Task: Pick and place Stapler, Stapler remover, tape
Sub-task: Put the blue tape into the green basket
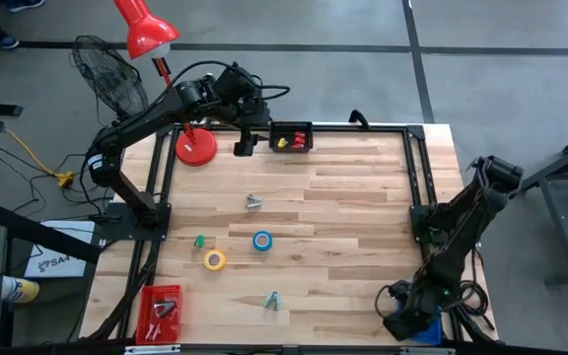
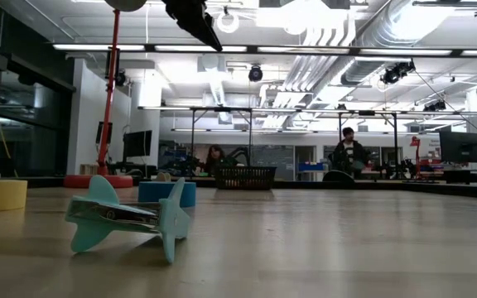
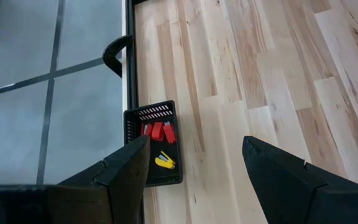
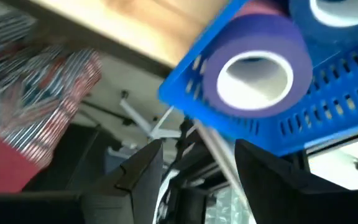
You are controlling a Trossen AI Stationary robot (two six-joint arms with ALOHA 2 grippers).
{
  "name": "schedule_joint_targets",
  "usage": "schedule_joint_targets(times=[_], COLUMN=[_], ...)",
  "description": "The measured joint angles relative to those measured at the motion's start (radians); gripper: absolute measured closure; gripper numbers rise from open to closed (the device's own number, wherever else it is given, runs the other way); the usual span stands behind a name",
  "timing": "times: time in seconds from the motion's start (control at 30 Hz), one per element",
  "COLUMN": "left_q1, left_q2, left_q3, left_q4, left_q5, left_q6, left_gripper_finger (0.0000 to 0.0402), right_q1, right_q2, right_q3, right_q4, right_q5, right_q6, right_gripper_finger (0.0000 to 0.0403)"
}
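Left hand [image 1: 244,138] is hovering at the far edge of the surface [image 1: 363,197], just beside the black basket [image 1: 291,138], fingers [image 3: 129,171] spread wide and holding nothing. The basket is carrying red staplers [image 3: 159,131] and a yellow one [image 3: 165,161], so I'm reading this as the gap between a drop-off and the next pick.

Right hand [image 4: 194,168] is moving off the near right corner over the blue basket [image 4: 328,118], fingers apart, empty; a purple tape roll [image 4: 253,68] is sitting in that basket.

Still loose on the surface: blue tape [image 1: 262,240] and yellow tape [image 1: 214,259] near each other mid-left, both lying flat with the open centre facing up, so no long axis to align to. Teal stapler remover [image 2: 127,217] is lying on its side, long axis running roughly across the low view, flared end toward the right.

For the next pick I'd be lifting clear of the basket rim first, then coming straight down over a roll with one finger through the centre hole
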Motion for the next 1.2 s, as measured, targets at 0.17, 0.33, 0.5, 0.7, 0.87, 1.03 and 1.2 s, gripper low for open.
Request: schedule_joint_targets(times=[0.17, 0.33, 0.5, 0.7, 0.87, 1.03, 1.2], left_q1=[0.001, 0.002, 0.002, 0.002, 0.002, 0.002, 0.000], left_q2=[0.000, 0.000, 0.000, 0.000, 0.000, 0.000, 0.000], left_q3=[0.000, 0.000, 0.000, 0.000, 0.000, 0.000, 0.000], left_q4=[-0.011, -0.050, -0.101, -0.140, -0.193, -0.233, -0.266], left_q5=[0.000, -0.002, -0.008, -0.010, -0.013, -0.034, -0.081], left_q6=[0.005, 0.009, 0.030, 0.017, -0.044, -0.146, -0.301], left_gripper_finger=[0.0149, 0.0149, 0.0149, 0.0149, 0.0149, 0.0149, 0.0149], right_q1=[-0.007, -0.036, -0.106, -0.258, -0.426, -0.603, -0.760], right_q2=[-0.112, -0.213, -0.287, -0.344, -0.385, -0.424, -0.448], right_q3=[0.000, 0.000, 0.000, 0.000, 0.000, 0.000, 0.000], right_q4=[-0.027, -0.113, -0.208, -0.323, -0.413, -0.475, -0.493], right_q5=[0.075, 0.209, 0.318, 0.393, 0.430, 0.485, 0.558], right_q6=[-0.019, -0.059, -0.192, -0.460, -0.701, -0.892, -1.071], right_gripper_finger=[0.0211, 0.0210, 0.0210, 0.0210, 0.0210, 0.0210, 0.0210])
